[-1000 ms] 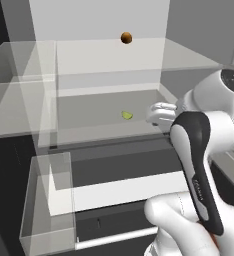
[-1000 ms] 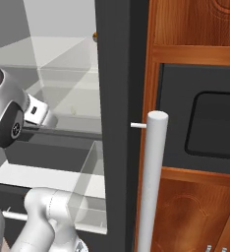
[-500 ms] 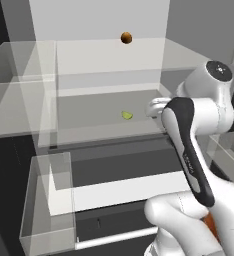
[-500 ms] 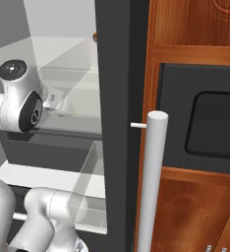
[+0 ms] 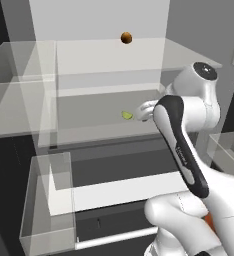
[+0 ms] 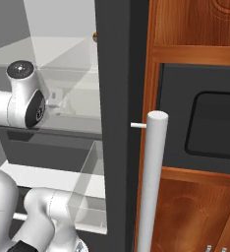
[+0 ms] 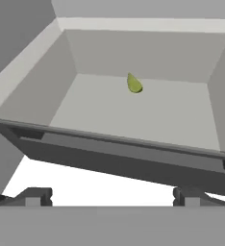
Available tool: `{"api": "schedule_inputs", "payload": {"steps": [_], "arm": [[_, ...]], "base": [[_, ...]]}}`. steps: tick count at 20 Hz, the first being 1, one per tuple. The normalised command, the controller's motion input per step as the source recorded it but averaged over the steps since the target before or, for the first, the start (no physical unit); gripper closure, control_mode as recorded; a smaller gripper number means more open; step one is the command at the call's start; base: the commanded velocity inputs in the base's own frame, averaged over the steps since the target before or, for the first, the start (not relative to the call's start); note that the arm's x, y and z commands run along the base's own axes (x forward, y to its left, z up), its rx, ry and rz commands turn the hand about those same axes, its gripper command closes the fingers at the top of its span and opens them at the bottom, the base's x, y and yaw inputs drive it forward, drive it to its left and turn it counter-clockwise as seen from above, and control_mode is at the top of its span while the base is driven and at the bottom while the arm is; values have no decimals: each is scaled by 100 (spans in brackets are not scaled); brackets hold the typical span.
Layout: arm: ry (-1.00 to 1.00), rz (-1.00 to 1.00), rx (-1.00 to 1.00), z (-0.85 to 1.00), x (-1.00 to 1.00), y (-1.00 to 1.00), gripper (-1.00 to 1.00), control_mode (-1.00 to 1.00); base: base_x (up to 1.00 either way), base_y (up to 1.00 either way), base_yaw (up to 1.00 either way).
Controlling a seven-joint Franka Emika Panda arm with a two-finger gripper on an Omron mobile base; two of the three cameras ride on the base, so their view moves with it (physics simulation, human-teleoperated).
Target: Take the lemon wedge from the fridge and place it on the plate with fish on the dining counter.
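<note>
While swinging further into the fridge (image 5: 109, 65) than a moment ago, hovers with gripper (image 7: 112, 194) spread wide and empty, just short of the lemon wedge (image 7: 133, 84) lying on the shelf floor, far side; grasp not yet begun.

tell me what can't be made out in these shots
- Gripper: in the left base view the arm's own wrist hides the fingers; the hand view does show both fingertips.
- Lemon wedge: too small in the left base view to show its peel or cut face.
- Brown ball on the upper shelf: too small to identify.
- Fridge: in the right base view its dark door edge hides the shelves' right part.
</note>
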Motion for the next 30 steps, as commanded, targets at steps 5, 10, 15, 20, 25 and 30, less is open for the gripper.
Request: {"api": "schedule_inputs", "payload": {"steps": [5, 10, 15, 20, 25, 30], "arm": [[0, -2, 0, -5, 82, 0, -100, -100], [0, 0, -1, -29, 53, 0, -100, -100], [0, -4, -4, -39, 28, -1, -100, -100], [0, -4, 0, -31, 74, -2, -100, -100], [0, 0, 0, -33, 87, 0, -100, -100], [0, 0, 3, -7, 70, 0, -100, -100]], "base": [[0, 0, 0], [0, 0, 0], [0, 0, 0], [0, 0, 0], [0, 0, 0], [0, 0, 0]]}}
